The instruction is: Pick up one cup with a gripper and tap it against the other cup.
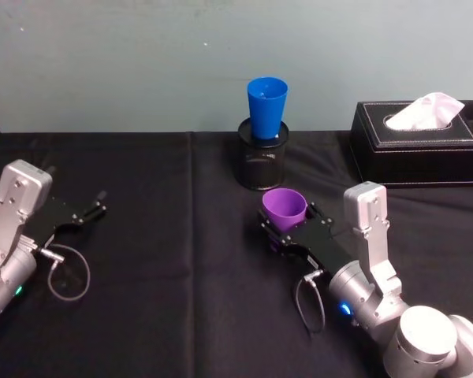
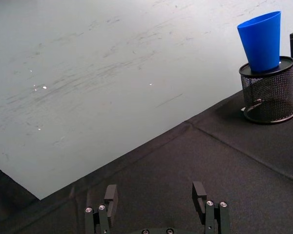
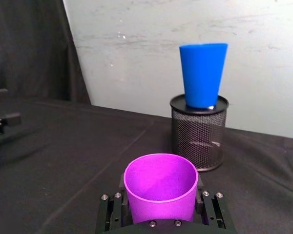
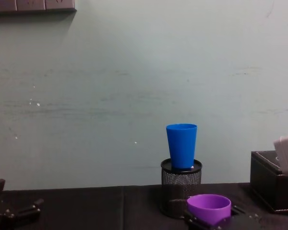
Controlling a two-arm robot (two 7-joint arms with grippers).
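purple cup (image 3: 160, 187) clamped upright in right gripper (image 3: 161, 209) | left gripper (image 2: 156, 204) parked, jaws apart | risk: blue cup (image 3: 202, 74), seemingly just perched on mesh holder (image 3: 199, 131), toppled by a hard tap

Blue cup's (image 1: 267, 106) base on top of the mesh holder (image 1: 262, 164); purple cup's (image 1: 284, 209) lower half behind the right hand (image 1: 288, 230).

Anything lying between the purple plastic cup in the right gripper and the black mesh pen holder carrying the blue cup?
Nothing: the right wrist view shows bare black tablecloth between purple plastic cup and black mesh pen holder.
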